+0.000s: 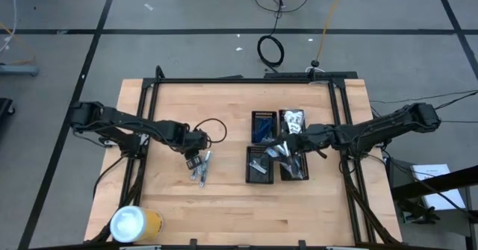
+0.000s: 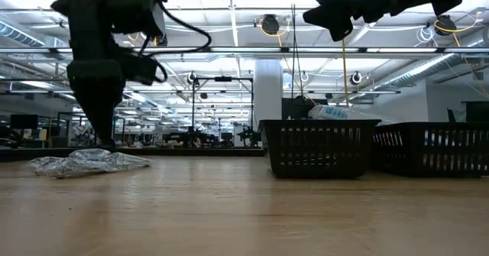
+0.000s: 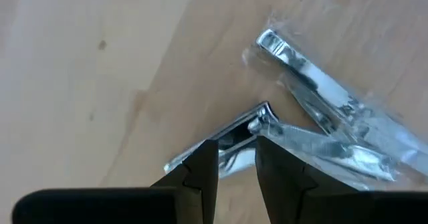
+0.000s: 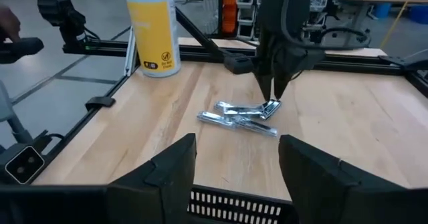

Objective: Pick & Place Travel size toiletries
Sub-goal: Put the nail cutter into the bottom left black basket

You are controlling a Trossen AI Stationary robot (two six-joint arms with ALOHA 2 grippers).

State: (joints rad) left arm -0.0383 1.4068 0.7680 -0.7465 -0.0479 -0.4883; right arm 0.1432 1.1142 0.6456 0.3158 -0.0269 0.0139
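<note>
Left gripper [image 1: 196,160] a little above table level over a small pile of clear-wrapped silvery toiletries [image 1: 202,169], left of centre on the table [image 1: 224,205]. Wrist view: its two fingers nearly together, tips straddling the near end of one shiny piece [image 3: 234,136]; not pinching it. The packets' long axes run away from the fingers, fanned out, and a second piece [image 3: 301,70] lies beyond. Right gripper [image 1: 293,147] half open, empty, above the black trays [image 1: 263,127] well to the right. Left arm far nearer the pile. Yellow cylinder [image 1: 136,224] at the front left corner.
</note>
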